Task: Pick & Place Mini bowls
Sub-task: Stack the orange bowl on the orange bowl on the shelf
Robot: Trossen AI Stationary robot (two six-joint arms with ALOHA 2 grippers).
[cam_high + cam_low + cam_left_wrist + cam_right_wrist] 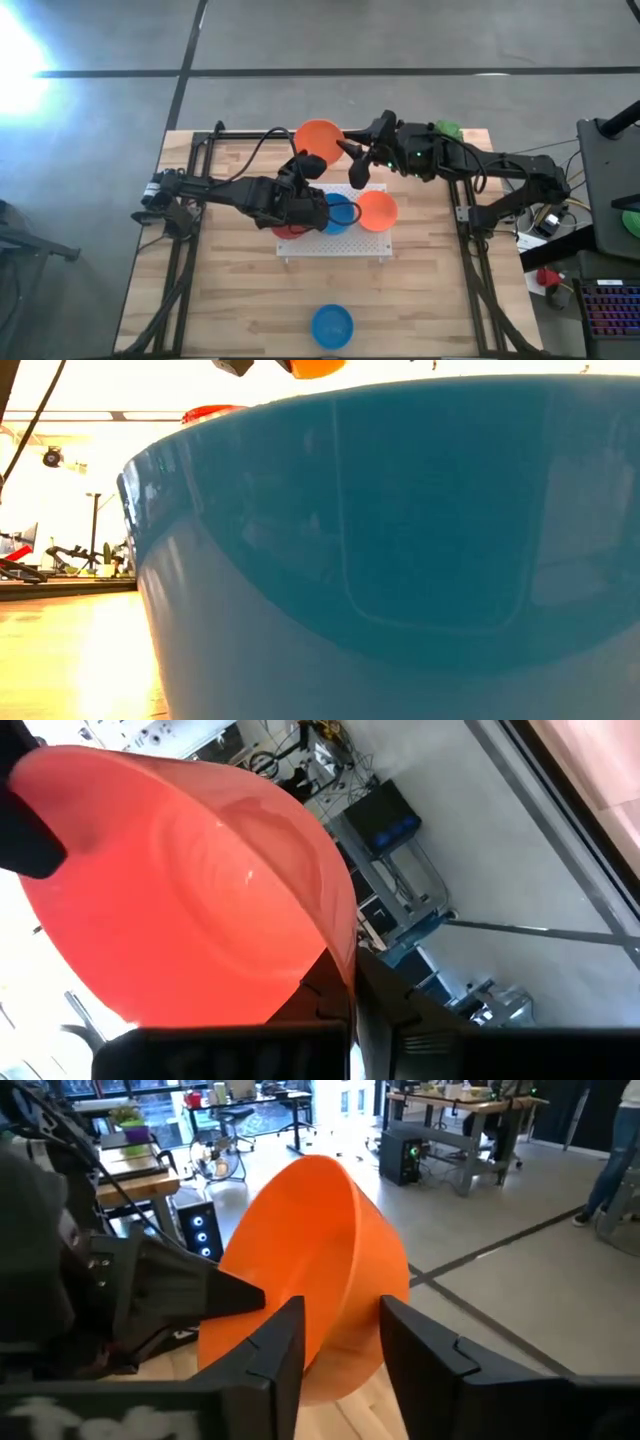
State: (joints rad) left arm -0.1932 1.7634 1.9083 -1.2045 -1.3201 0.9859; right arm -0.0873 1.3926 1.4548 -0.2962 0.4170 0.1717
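The front blue bowl [332,325] sits alone at the near edge of the surface [230,300], mouth up, and it fills the low view [400,560].

Farther in lies the white board [335,245] with 3 bowls on or over it. The red bowl [287,230] is on the left, the board blue bowl [341,213] in the middle and the board orange bowl [377,210] on the right. The left hand [305,208] grips the held orange bowl, which crowds its wrist view [190,890]. It does not grip the red bowl.

Farthest off, over the back edge, the right hand [342,150] is closing on the rim of the held orange bowl [318,138]. 1 finger [275,1345] shows on each side of the wall [310,1250], and the bowl is clear of the surface.

I judge this to be the handover from the left hand to the right.

- **Grip:** A rim pinch lets a light bowl swing, so move slowly and keep the wrist steady.
- **Path:** Pass well clear of the left arm, which is just beside the route to the board.
- **Release:** Lower the bowl until its base rests, then part the fingers and draw straight back off the rim so it is not dragged.

A round bowl has no long axis, only its centre axis. From above it reads as almost a full disc, but that axis is tipped well over from upright. Which way the mouth faces is unclear.
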